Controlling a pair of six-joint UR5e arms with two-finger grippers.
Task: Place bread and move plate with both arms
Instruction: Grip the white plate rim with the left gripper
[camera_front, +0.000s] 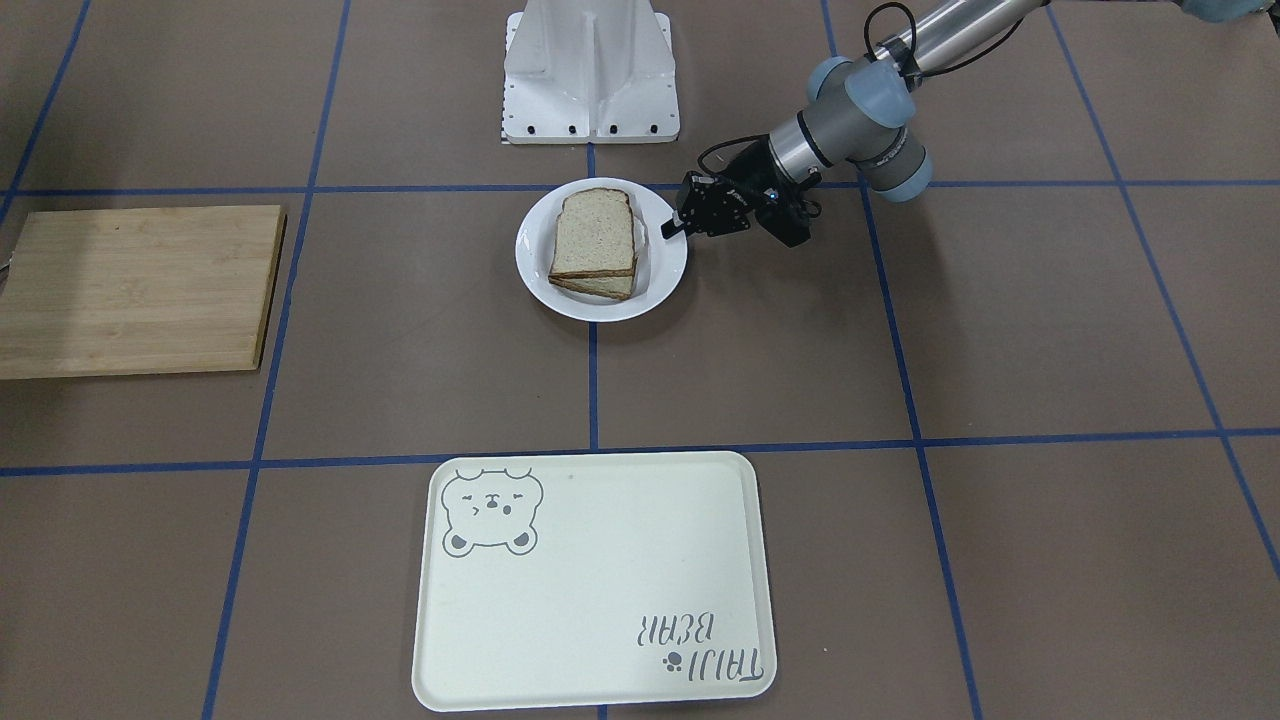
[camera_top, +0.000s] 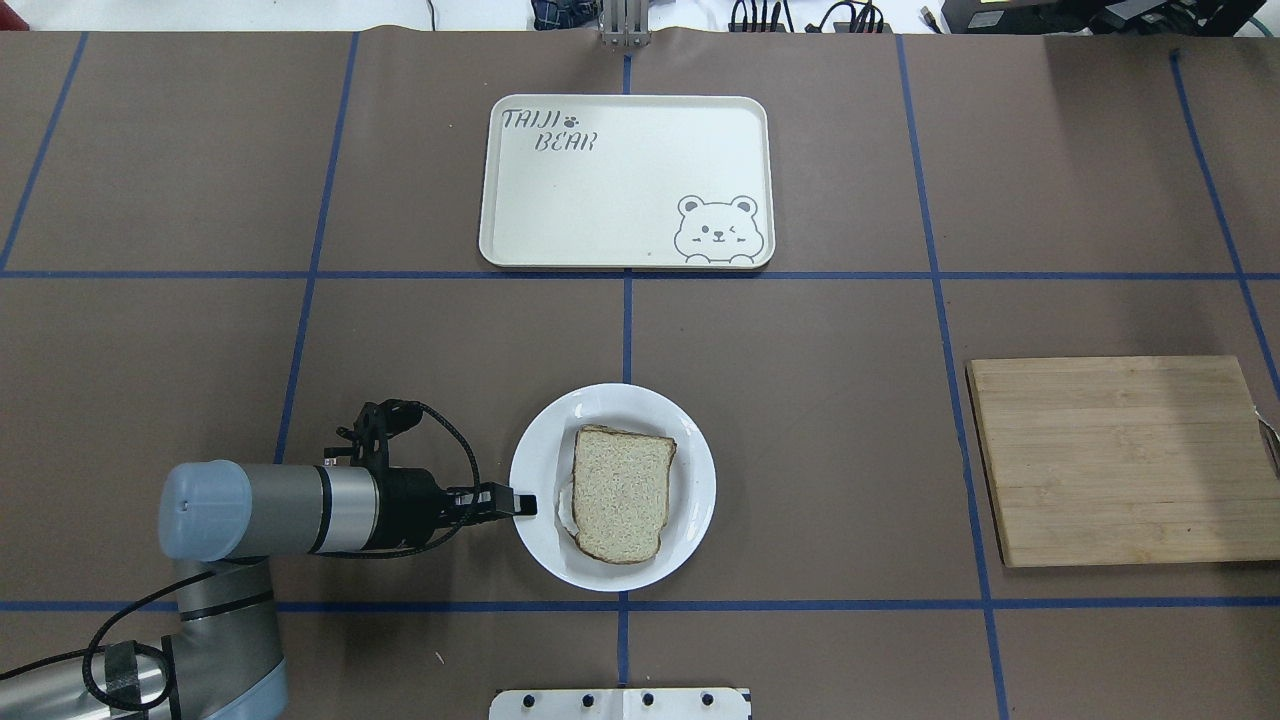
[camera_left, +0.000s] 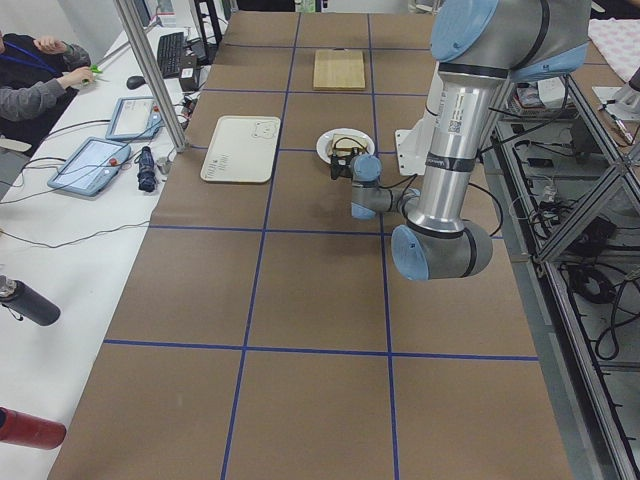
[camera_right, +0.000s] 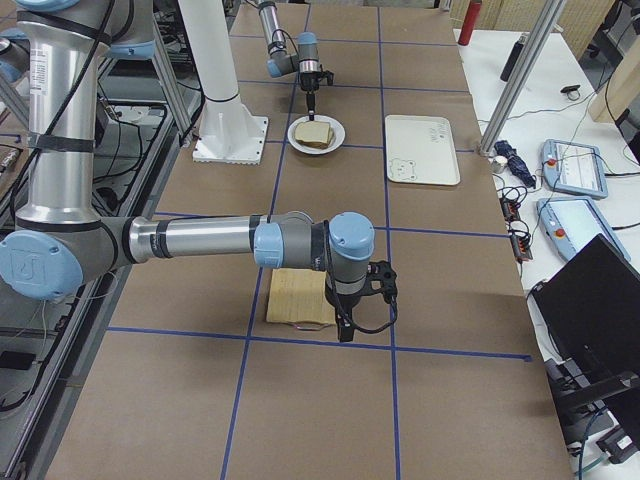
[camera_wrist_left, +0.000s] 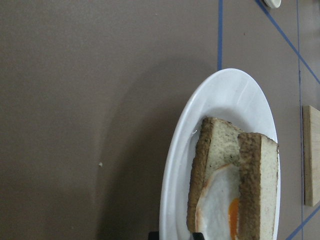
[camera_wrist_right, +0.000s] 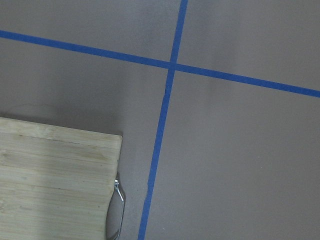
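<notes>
On worktop (camera_top: 800, 450) centre, bread (camera_top: 620, 490) lying atop egg slice (camera_wrist_left: 222, 147) on plate (camera_top: 545, 560). Narrow-set left fingers (camera_top: 522, 505) pinching plate's left rim, plate extending rightward from them. Far off, right fingers (camera_right: 344, 333) hanging by board (camera_right: 295, 300); spread impossible to tell.

Only one text reads: the tray's name

The tray (camera_top: 620, 180) on the worktop (camera_top: 820, 460) carries grey lettering (camera_top: 548, 130) in one corner: "TAIJI", then a paw print, with "BEAR" beneath. It reads upright from behind me and upside down from across the worktop. A bear drawing (camera_top: 718, 232) fills the diagonally opposite corner. A printed label (camera_left: 462, 100) on my left arm (camera_left: 440, 190) is too small to read.
</notes>
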